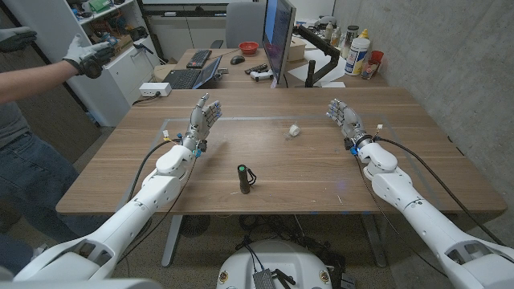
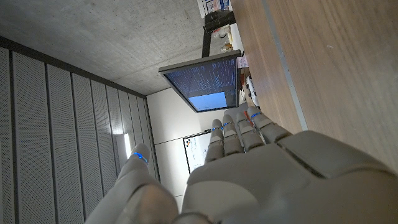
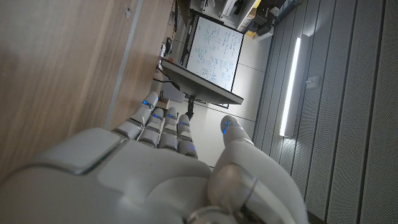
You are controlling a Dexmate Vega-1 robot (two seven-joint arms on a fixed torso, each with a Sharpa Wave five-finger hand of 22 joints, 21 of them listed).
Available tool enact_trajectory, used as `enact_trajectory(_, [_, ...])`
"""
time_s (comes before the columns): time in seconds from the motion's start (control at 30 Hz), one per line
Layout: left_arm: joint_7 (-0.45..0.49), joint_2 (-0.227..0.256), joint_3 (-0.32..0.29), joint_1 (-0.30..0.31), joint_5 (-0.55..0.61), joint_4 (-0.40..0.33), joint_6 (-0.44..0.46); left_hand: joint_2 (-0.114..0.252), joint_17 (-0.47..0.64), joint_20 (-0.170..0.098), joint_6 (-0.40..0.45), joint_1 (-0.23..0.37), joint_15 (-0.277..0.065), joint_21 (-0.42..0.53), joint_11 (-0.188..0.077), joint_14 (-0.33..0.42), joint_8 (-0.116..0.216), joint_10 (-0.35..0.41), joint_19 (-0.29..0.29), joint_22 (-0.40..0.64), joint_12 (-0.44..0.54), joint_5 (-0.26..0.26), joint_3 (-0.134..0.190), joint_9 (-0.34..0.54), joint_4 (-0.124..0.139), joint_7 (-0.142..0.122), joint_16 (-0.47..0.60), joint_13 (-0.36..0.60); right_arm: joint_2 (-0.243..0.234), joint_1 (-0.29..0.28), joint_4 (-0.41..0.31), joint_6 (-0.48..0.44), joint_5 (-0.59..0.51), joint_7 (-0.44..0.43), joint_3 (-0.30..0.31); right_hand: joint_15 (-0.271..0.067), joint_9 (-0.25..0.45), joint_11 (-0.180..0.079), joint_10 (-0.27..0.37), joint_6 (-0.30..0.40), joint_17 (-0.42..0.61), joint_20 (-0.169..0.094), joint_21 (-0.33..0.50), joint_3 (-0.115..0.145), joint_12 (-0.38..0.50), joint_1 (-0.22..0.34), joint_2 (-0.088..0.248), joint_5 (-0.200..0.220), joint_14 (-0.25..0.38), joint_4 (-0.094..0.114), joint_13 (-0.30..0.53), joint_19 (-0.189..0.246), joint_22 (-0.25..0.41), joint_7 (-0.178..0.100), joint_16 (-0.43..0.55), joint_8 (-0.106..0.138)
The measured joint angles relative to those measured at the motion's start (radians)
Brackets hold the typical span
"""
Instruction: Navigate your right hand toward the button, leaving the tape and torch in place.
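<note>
The small white rounded object (image 1: 295, 129) on the brown wooden tabletop (image 1: 418, 160) is, by my judgement, the button you must reach; it is too small to tell more. It lies in the far middle of the tabletop, a little toward your right side. From your right hand (image 1: 345, 119) it lies toward the centre of the tabletop, at nearly the same depth, so the coming move is mostly sideways and inward. The right hand is clearly nearer to it than the left hand (image 1: 202, 119), which stands well apart on the other side.

The right hand holds nothing; its fingers are apart and reach away from the robot, and the right wrist view shows the same. The left hand is also empty with fingers apart.

The dark cylindrical torch (image 1: 242, 178) stands nearer to the robot than the button, in the middle, upright on its end. It is outside the straight path from right hand to button, so you should pass behind it. I cannot find the tape with certainty.
</note>
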Motion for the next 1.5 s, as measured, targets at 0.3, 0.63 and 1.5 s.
enact_trajectory(0.3, [-0.002, 0.000, 0.002, -0.003, 0.001, 0.001, 0.002, 0.000, 0.000, 0.000, 0.000, 0.000, 0.000, 0.000, 0.000, 0.000, 0.000, 0.000, 0.000, 0.000, 0.000, 0.004, 0.000, 0.000, 0.000, 0.000, 0.000, 0.000, 0.194, -0.010, -0.005, -0.070, -0.274, 0.178, 0.222, 0.000, 0.000, 0.000, 0.000, 0.000, 0.000, 0.000, 0.000, 0.000, 0.000, 0.006, -0.006, 0.000, 0.000, 0.000, 0.000, 0.000, 0.000, 0.000, 0.000, 0.000])
enact_trajectory(0.63, [-0.003, 0.004, 0.003, -0.003, 0.001, -0.002, 0.006, 0.000, 0.000, 0.000, 0.000, 0.000, 0.000, 0.000, 0.000, 0.000, 0.000, 0.000, 0.000, 0.000, 0.000, 0.004, 0.000, 0.000, 0.000, 0.000, 0.000, 0.000, 0.427, 0.007, -0.020, -0.102, -0.478, 0.315, 0.484, 0.000, 0.000, 0.000, 0.000, -0.001, 0.000, 0.000, 0.000, 0.000, 0.000, 0.006, -0.006, 0.000, 0.000, 0.000, 0.000, 0.000, 0.000, 0.000, 0.000, 0.000])
enact_trajectory(1.5, [-0.011, 0.017, 0.004, 0.005, -0.002, -0.010, 0.010, 0.000, 0.000, 0.000, 0.000, 0.000, 0.000, -0.005, 0.000, 0.000, 0.000, 0.000, 0.000, 0.000, 0.000, 0.015, -0.016, 0.000, 0.001, 0.000, 0.000, 0.000, 0.595, 0.052, -0.019, -0.108, -0.656, 0.442, 0.674, 0.004, 0.000, 0.000, 0.000, 0.005, 0.000, 0.000, -0.012, -0.006, 0.000, 0.012, -0.001, 0.008, 0.003, 0.000, 0.000, 0.000, 0.000, -0.006, 0.000, 0.000])
